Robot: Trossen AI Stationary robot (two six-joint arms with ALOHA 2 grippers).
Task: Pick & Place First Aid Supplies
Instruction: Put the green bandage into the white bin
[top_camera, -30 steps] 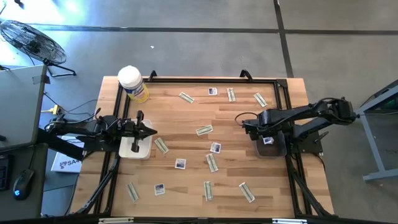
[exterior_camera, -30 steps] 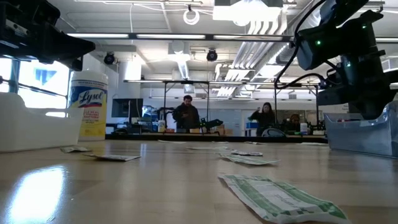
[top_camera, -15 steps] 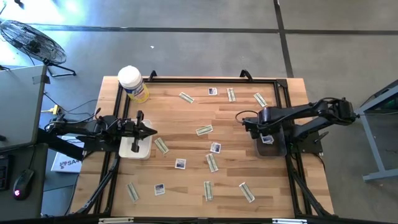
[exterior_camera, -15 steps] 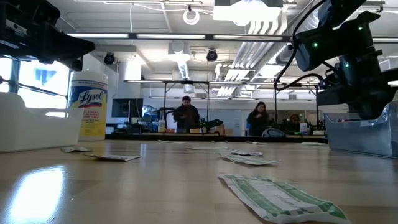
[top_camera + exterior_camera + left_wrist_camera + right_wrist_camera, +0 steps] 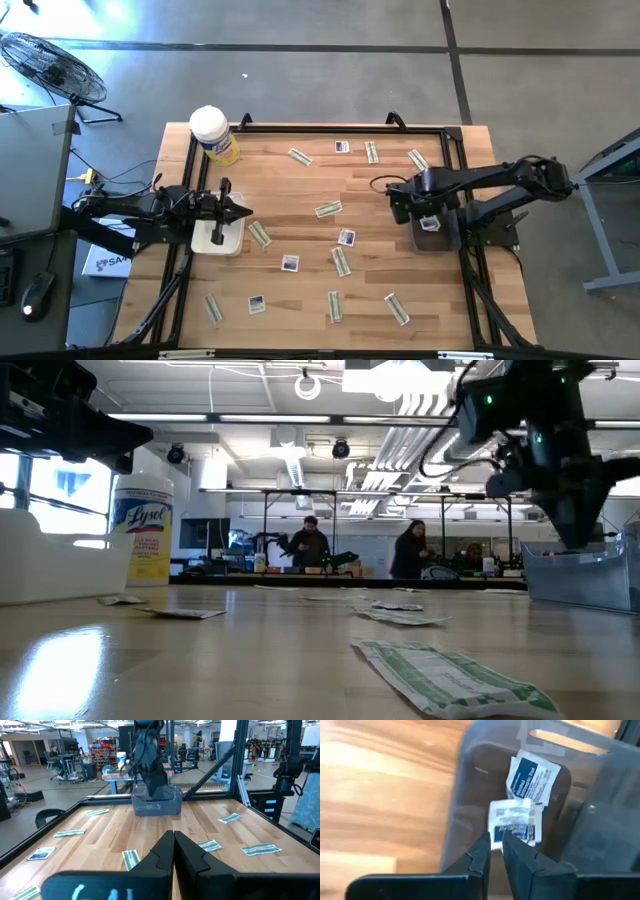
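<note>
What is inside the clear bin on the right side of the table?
In the clear bin lie at least three white square packets with dark blue print, partly over one another. The right gripper hovers over them and hides part of the bin floor, so more could lie there.

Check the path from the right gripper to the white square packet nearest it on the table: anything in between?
Nothing visible. The right gripper hangs at the inner edge of the clear bin, and the nearest white square packet lies on bare wood with only open tabletop between them. The tan strip lies beyond it, not on the path.
</note>
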